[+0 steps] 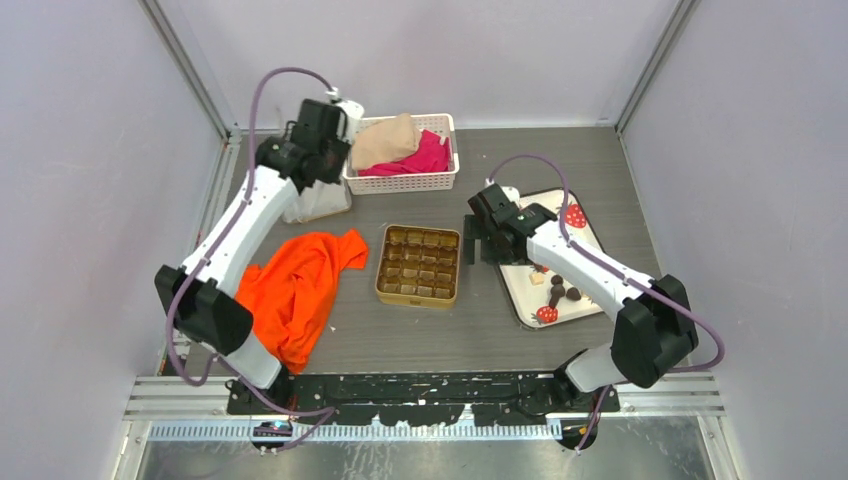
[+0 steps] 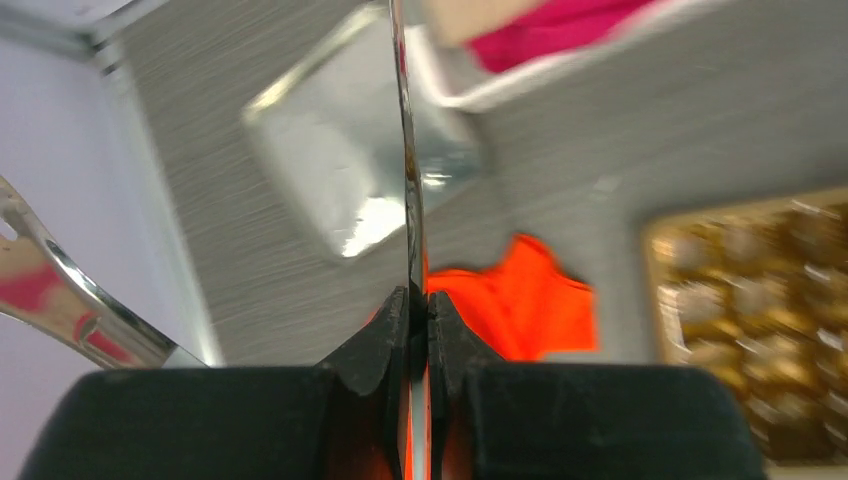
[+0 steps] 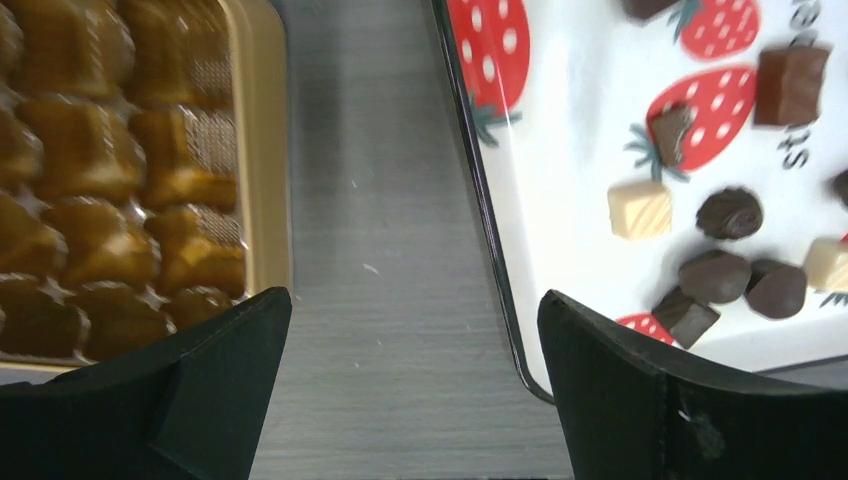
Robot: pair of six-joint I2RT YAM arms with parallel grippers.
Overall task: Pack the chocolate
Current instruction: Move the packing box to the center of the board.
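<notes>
Chocolate [image 3: 640, 208]: small, likely light, easily smudged, so pinch gently across opposite sides with right fingers [image 3: 200, 390], spread wide above surface [image 3: 390, 200]; left fingers [image 2: 385, 345] clamped on thin shiny tongs [image 2: 405, 150].

A gold box [image 1: 419, 264] sits on the tabletop [image 1: 480, 335], with an orange cloth [image 1: 297, 290] to its left. Chocolates [image 1: 557, 290] lie on a strawberry tray [image 1: 520, 287] to its right. A clear lid [image 1: 318, 203] is by the left arm [image 1: 250, 215], beside a white basket [image 1: 400, 183].

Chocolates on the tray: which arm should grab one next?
Probably right. The right gripper hangs open between the tin and the tray, beside the chocolates. The left gripper is far off by the basket, shut on shiny tongs.
</notes>
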